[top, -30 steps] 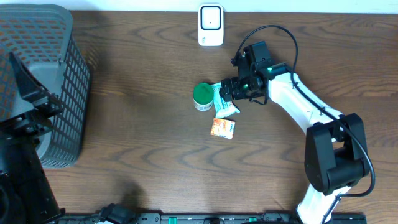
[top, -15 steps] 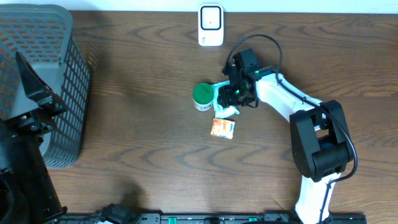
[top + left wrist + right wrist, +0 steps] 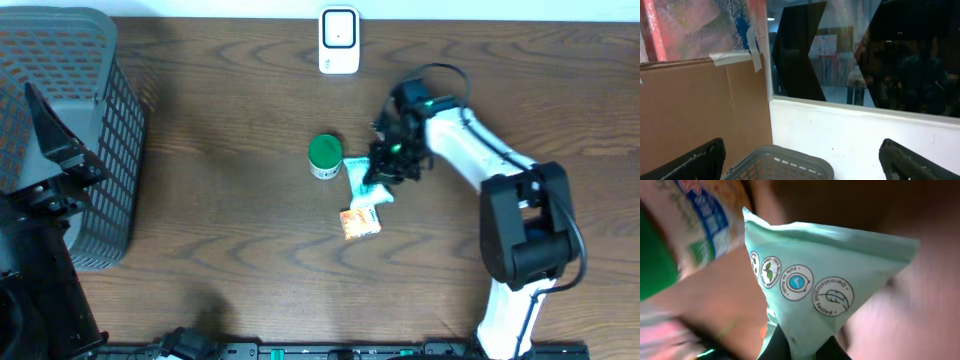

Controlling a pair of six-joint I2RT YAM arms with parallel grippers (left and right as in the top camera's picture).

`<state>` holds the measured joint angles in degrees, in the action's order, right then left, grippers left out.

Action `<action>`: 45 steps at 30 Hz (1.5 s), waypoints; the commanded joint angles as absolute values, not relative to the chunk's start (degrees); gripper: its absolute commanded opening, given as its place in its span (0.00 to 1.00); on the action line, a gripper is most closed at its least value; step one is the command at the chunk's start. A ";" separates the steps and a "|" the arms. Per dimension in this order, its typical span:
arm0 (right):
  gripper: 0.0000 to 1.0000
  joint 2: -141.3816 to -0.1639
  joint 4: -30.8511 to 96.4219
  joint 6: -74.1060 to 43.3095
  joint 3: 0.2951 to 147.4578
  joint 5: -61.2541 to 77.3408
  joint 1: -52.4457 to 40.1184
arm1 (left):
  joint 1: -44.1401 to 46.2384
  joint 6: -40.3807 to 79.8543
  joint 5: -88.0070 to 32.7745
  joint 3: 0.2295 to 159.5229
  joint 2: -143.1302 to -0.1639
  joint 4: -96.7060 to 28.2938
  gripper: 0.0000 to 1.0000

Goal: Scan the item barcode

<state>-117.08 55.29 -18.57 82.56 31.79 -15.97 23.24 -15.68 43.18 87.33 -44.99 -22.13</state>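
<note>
My right gripper [image 3: 384, 168] is shut on the edge of a mint-green pouch [image 3: 364, 182] near the table's middle. In the right wrist view the pouch [image 3: 830, 275] fills the frame, printed with round badges, and its lower corner is pinched between my black fingers [image 3: 776, 347]. No barcode shows on this face. The white scanner [image 3: 339, 40] stands at the table's far edge. My left gripper [image 3: 805, 165] is open with nothing in it, held high over the grey basket [image 3: 780, 161].
A green-lidded jar [image 3: 325, 155] stands just left of the pouch, and an orange packet [image 3: 359, 222] lies just in front of it. The grey mesh basket [image 3: 70, 120] takes up the table's left end, with the left arm [image 3: 45, 180] beside it.
My right gripper went from open to shut on the mint-green pouch and dragged it slightly right and toward the front. The orange packet shifted a little toward the front. The left arm stayed still.
</note>
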 commanded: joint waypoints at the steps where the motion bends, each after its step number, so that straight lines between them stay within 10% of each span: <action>1: 0.01 -112.33 59.79 -32.23 84.97 46.00 -10.63 | 22.87 -15.09 42.44 86.08 -44.73 -21.45 0.98; 10: 0.02 -112.27 74.65 -57.36 84.95 49.84 -4.45 | 22.87 -14.87 42.41 84.86 -44.73 -20.21 0.98; 32: 0.01 -112.29 92.73 -34.00 84.95 59.61 -5.52 | 22.87 -12.73 42.41 84.86 -44.66 -20.23 0.98; 45: 0.02 -112.53 96.44 -49.25 84.73 63.99 -6.22 | 22.87 -10.15 42.44 84.84 -44.45 -20.27 0.98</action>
<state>-113.16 97.14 -42.26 84.31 61.73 -5.56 23.24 -11.22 42.35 85.01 -44.99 -20.56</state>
